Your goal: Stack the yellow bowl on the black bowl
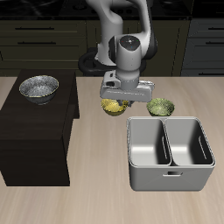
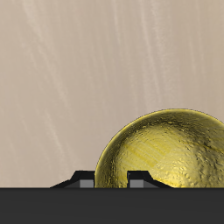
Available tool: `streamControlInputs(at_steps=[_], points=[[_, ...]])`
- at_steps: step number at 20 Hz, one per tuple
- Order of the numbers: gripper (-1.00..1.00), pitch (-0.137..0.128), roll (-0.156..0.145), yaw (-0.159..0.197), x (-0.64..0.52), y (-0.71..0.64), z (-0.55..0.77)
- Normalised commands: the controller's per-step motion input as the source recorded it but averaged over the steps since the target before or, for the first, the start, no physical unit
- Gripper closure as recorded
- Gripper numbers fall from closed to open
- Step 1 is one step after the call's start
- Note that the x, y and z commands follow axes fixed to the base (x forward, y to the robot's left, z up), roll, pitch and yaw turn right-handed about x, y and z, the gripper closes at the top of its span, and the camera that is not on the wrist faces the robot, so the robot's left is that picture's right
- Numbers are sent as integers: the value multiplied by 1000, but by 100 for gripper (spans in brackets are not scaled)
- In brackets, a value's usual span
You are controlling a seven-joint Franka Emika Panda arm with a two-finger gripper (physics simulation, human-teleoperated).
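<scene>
Pincer (image 1: 116, 99) first: we've got it hanging low over the yellow bowl (image 1: 113, 107), and honestly we can't tell how wide it's spread or whether it has hold of anything. In the wrist view only two dark finger stubs (image 2: 83, 180) show, sitting at the bowl's (image 2: 168, 150) rim, with the tips cut off. So treat the grab as not confirmed.

Big stuff, then down. The table (image 1: 96, 197) carries a dark block (image 1: 35, 131) off to one side, and the black bowl (image 1: 38, 87) sits on top of it, well apart from where we're working. A grey two-bin caddy (image 1: 171, 154) sits nearer the front edge. Behind it is a green-tinted small bowl (image 1: 160, 107), just beside the yellow one, so don't mix those up.

How we'd do this step well:
- Get one finger inside the rim and one outside before closing; a pinch on the wall looks like the surest hold on a round bowl.
- Come straight down, no sideways drift, or we'll probably nudge the bowl toward the green one.
- Lift high before travelling. The target is up on the block, so we reckon a low carry would clip its edge.
- Keep the bowl level and let go once it's centred over the black bowl.
</scene>
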Motion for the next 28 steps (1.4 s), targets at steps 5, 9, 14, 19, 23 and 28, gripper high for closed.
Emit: streamControlInputs(at_steps=[5,9,14,19,23,28], points=[[100,3,22,-4,-42,5,-16],[100,5,13,-6,5,20,14],[100,-29,19,-11,-7,-9,265],[100,-58,-5,-23,59,-134,505],[100,-63,-41,-6,137,-146,471],[100,-40,-34,11,156,-70,352]])
